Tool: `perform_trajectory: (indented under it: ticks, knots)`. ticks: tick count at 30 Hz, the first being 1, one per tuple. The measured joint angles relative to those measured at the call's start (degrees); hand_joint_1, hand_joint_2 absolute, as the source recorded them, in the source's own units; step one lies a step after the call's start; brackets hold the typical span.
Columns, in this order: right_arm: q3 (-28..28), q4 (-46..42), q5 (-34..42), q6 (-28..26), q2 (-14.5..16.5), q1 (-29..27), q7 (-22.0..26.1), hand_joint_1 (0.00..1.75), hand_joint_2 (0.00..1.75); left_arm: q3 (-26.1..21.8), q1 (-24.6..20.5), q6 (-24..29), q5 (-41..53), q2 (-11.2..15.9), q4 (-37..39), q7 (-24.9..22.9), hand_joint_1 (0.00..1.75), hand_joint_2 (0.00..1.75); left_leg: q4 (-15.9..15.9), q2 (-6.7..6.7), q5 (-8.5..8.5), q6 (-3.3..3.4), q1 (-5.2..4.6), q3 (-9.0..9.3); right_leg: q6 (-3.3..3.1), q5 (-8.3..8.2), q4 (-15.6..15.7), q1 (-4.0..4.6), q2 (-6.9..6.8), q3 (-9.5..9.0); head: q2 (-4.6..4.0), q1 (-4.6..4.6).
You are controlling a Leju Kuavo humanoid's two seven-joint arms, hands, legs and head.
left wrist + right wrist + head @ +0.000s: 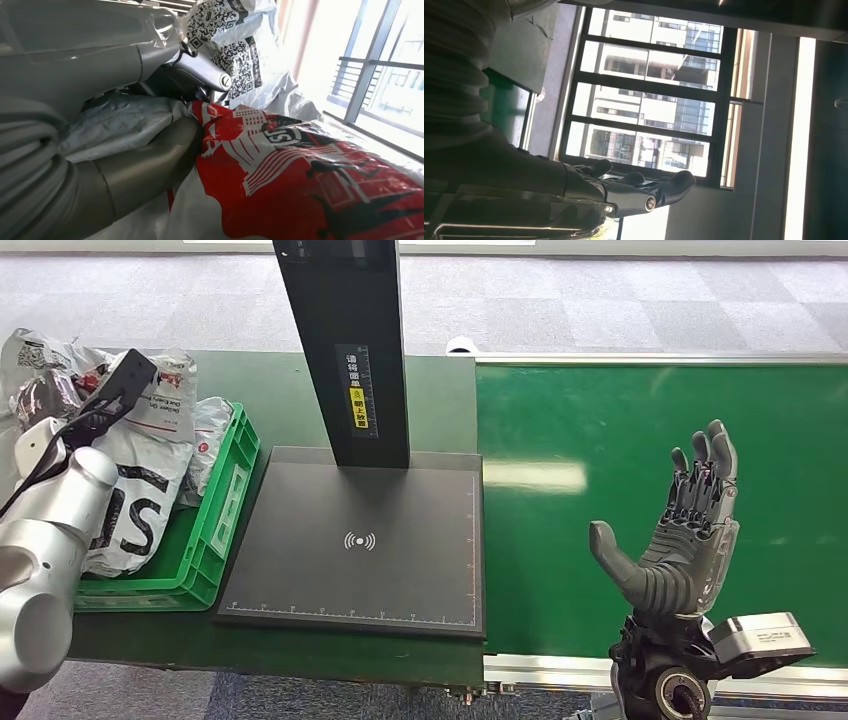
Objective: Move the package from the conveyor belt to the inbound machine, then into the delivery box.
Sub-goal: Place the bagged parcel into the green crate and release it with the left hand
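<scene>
The package (140, 495) is a soft white plastic mailer with bold black lettering, crinkled and glossy, lying in the green delivery box (215, 530) at the left end of the table among other bags. Its long axis runs roughly from the near edge of the crate toward the far edge, tilted slightly. The left wrist view shows, pressed close together, a red-and-white printed bag (310, 180), a wrinkled silvery-grey bag (120, 120) and a white one covered in QR codes (235, 55). The left hand (150, 65) is down among these bags, its thumb (145, 165) lying against the red one; whether its fingers grip anything I cannot tell. The crate is ribbed moulded plastic with slotted walls. Beside it sits the inbound machine (360, 540), a flat matte black platform with white ruler marks, and a black upright post. The right hand (680, 540) is raised above the smooth green conveyor belt (620, 440), palm up, fingers spread and holding nothing.
</scene>
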State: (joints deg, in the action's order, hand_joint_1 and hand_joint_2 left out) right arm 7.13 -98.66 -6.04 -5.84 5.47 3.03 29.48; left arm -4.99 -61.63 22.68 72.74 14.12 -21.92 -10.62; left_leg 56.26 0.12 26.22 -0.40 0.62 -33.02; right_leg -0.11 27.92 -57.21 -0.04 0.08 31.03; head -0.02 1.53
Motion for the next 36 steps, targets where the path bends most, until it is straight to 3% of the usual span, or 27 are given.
perform_trajectory:
  ticks: [6,8,12,14,18,19,22,24,30,32,36]
  knots:
    - [0.0,0.0,0.19,0.3,-0.03,0.02,0.0,0.0,1.75,-0.02,0.46,-0.72,-0.01,0.02,0.64,-0.24,1.72,1.75,0.0,0.0,0.0,0.0,0.0,0.0,0.0,0.0,0.0,0.0,0.0,-0.01,0.0,0.01]
    - [0.0,0.0,0.26,0.36,-0.03,0.05,0.0,0.0,1.75,-0.08,1.11,0.58,0.02,0.02,0.68,-0.65,1.56,1.75,0.0,0.01,0.0,0.0,0.0,0.0,0.0,0.0,0.0,0.0,0.0,0.0,0.0,0.01]
    - [0.0,0.0,0.39,0.25,-0.03,0.08,-0.01,0.0,1.75,-0.87,2.48,7.17,-0.72,-0.05,0.88,0.42,1.07,1.75,0.0,0.0,0.0,0.0,0.0,0.0,0.0,0.0,0.0,0.0,0.0,0.0,0.0,0.0]
    - [0.01,0.0,0.48,-0.11,-0.05,0.05,-0.05,0.0,1.75,-1.88,2.92,12.09,-1.49,-0.14,1.03,1.79,0.94,1.75,0.0,0.01,0.0,0.0,0.0,0.0,0.0,0.0,0.0,0.0,0.0,0.01,0.0,-0.01]
    - [0.05,0.0,0.81,-0.89,-0.3,-0.03,-0.13,0.0,1.75,-3.86,3.05,16.54,-2.52,-0.15,1.23,2.99,0.05,1.75,0.0,0.0,0.0,0.0,0.0,0.0,0.0,0.0,0.0,0.0,0.0,0.0,0.0,-0.01]
    - [0.08,0.0,0.87,-0.98,-0.37,-0.06,-0.13,0.0,1.75,-4.28,3.04,16.71,-2.79,-0.14,1.29,3.18,0.0,1.75,0.0,-0.01,0.0,0.0,0.0,0.0,0.0,0.0,0.0,0.0,0.0,0.0,0.0,0.0]
    - [0.32,0.0,1.04,-1.22,-0.58,-0.3,-0.13,0.0,1.75,-5.87,3.07,16.91,-5.42,-0.18,1.35,5.4,0.0,1.75,0.0,0.0,0.0,0.0,0.0,0.0,0.0,0.0,0.0,0.0,0.0,0.01,0.0,-0.01]
    - [0.56,0.0,1.08,-1.36,-0.72,-0.51,-0.13,0.0,1.75,-8.29,3.27,17.06,-10.86,-0.48,0.45,9.91,0.0,1.75,0.0,0.03,0.0,0.0,0.0,0.0,0.0,0.0,0.0,0.0,0.01,0.02,0.0,-0.01]
    - [1.01,0.49,0.92,-1.57,-0.79,-0.99,-0.09,0.0,1.75,-25.7,2.46,17.39,-30.77,-3.16,-3.35,34.59,0.0,1.75,0.0,0.05,0.0,0.0,0.0,0.0,0.0,0.0,0.0,0.0,0.02,0.06,0.0,0.01]
    - [1.05,0.77,0.79,-1.64,-0.79,-1.07,-0.03,0.0,1.75,-30.06,1.67,17.45,-33.28,-3.82,-3.6,37.78,0.0,1.75,0.0,0.03,0.0,0.0,0.0,0.0,0.0,0.0,0.0,0.0,0.01,0.05,0.0,-0.01]
    - [1.07,1.24,0.67,-1.71,-0.79,-1.11,0.05,0.0,1.75,-34.6,0.74,17.39,-34.87,-4.73,-3.79,39.2,0.0,1.75,0.0,0.03,0.0,0.0,0.0,0.0,0.0,0.0,0.0,0.0,0.01,0.04,0.0,0.0]
